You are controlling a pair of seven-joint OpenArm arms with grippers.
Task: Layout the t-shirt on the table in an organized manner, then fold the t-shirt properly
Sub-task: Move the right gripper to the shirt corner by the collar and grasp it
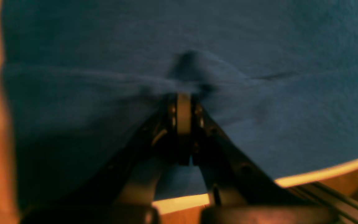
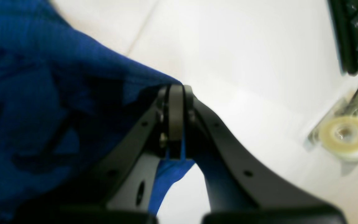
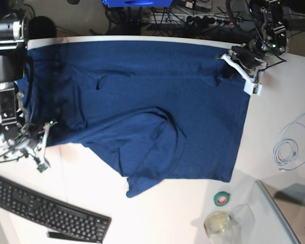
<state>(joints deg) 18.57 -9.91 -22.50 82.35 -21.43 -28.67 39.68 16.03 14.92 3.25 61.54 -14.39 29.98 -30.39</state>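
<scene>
Keyboard (image 3: 48, 213) at near left, black and hard, well apart from the work. Just above it, right gripper (image 3: 40, 136) pinched closed on the near-left edge of the t-shirt (image 3: 142, 117) — probably to pull this crumpled side flat. Navy cloth, soft and matte, spread over most of the white smooth table (image 3: 274, 101), one sleeve bunched in the middle. At far right, left gripper (image 3: 229, 71) clamped tight on the far corner — likely as anchor.

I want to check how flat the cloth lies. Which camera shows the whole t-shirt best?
The base view: the whole t-shirt shows, with a fold near its middle. The wrist views show only close-up patches of fabric at each end effector.
</scene>
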